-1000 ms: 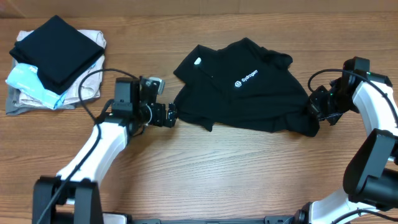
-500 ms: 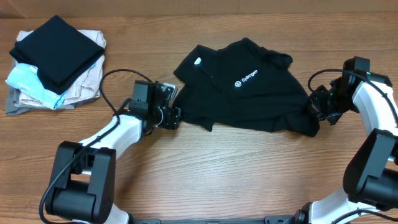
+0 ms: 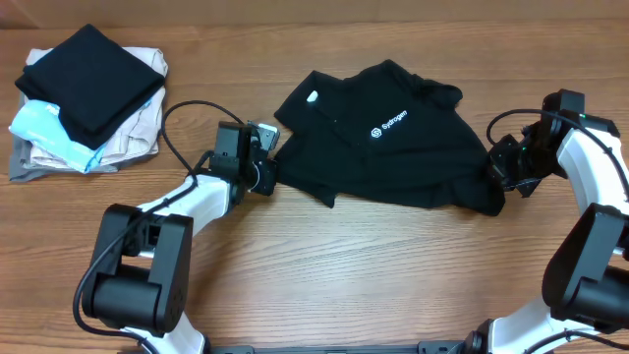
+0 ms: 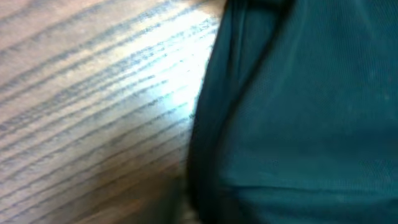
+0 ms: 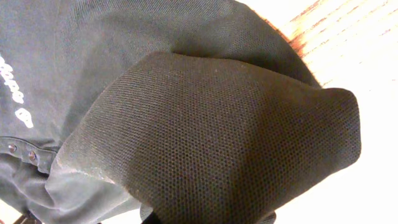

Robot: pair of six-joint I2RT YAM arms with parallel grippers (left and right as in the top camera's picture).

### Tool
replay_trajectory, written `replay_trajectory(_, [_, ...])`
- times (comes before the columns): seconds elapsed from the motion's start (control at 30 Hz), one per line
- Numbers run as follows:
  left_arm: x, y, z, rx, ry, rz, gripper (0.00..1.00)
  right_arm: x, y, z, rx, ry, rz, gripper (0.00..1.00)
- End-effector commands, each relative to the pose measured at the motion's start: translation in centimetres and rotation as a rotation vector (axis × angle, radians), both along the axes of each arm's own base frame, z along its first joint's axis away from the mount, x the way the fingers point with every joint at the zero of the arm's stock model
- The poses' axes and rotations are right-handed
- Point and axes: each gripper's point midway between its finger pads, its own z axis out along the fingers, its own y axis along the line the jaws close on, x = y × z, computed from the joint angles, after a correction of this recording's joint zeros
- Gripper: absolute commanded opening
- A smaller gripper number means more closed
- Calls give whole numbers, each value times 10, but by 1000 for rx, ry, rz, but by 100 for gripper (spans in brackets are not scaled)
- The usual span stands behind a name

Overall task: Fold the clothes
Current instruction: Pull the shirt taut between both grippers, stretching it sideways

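Note:
The black shirt [image 3: 393, 147] lies spread and crumpled at the table's middle right, with a white tag [image 3: 313, 96] at the collar and a small white logo [image 3: 388, 126]. My left gripper [image 3: 267, 177] is at the shirt's left edge. The left wrist view is blurred, showing dark fabric [image 4: 298, 112] against wood, and the fingers do not show there. My right gripper [image 3: 501, 169] is at the shirt's right edge. In the right wrist view a raised fold of mesh fabric [image 5: 205, 124] runs down into the right gripper [image 5: 208, 218], which is shut on it.
A stack of folded garments [image 3: 84, 93] sits at the far left, a black one on top of light-blue, beige and grey ones. The wooden table [image 3: 324, 265] is bare in front of the shirt. A black cable [image 3: 182, 113] loops near the left arm.
My left arm has come down at the shirt's left edge, and its jaws have narrowed from wide open. The right arm and shirt have not moved.

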Motion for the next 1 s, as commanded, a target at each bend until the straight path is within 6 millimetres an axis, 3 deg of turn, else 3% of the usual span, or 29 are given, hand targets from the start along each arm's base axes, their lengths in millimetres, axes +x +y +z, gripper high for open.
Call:
replay_trajectory(0.0, [-18, 5, -22, 28, 87, 13, 4, 0, -2, -1, -11, 1, 0, 13])
replay_trajectory(0.13, [-20, 4, 2, 8, 87, 33, 4, 1, -2, -1, -12, -1, 0, 12])
replay_trajectory(0.3, [-27, 6, 57, -14, 90, 70, 4, -1, -2, -1, -9, 7, 0, 9])
replay_trajectory(0.53, [-58, 14, 123, -41, 154, 152, 4, -10, 1, -1, 4, 43, 0, 8])
replay_trajectory(0.67, [-74, 17, 146, -43, 203, 181, 4, -15, 7, 5, 34, 67, 8, 4])
replay_trajectory(0.8, [-84, 12, 164, -80, 261, 186, 4, -9, 19, 24, 109, 26, 70, 4])
replay_trajectory(0.97, [-68, 2, 181, -138, 194, 169, 4, 4, 21, 42, 125, -32, 99, 4])
